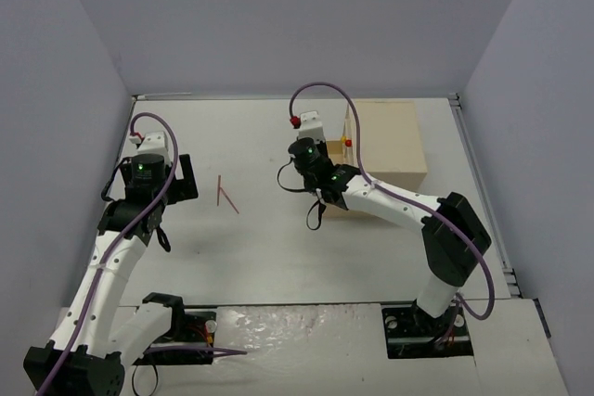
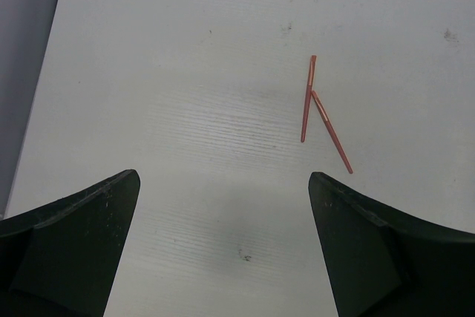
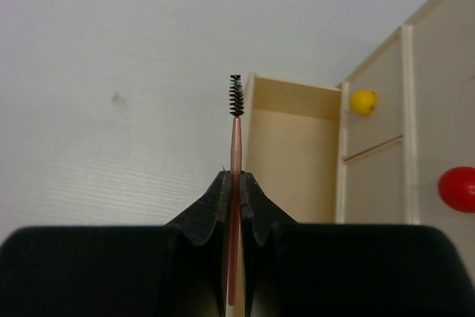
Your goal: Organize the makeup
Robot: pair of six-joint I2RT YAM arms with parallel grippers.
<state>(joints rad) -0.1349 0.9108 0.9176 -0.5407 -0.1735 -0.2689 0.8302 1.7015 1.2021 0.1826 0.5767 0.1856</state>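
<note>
Only the right wrist view shows right jaws clamped on brush wand (image 3: 235,168) — left jaws apart.

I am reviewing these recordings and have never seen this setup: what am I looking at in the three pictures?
Two white robot arms stand on a table. The overhead picture shows both; each other picture comes from a camera on one wrist. The left pincer is open and empty above two thin pink pencils lying on the white table, one's end touching the other's middle. The right pincer is shut on a thin pink wand with a black bristle brush tip, near the beige wooden drawer box with coloured knobs, where one drawer stands pulled out.
</note>
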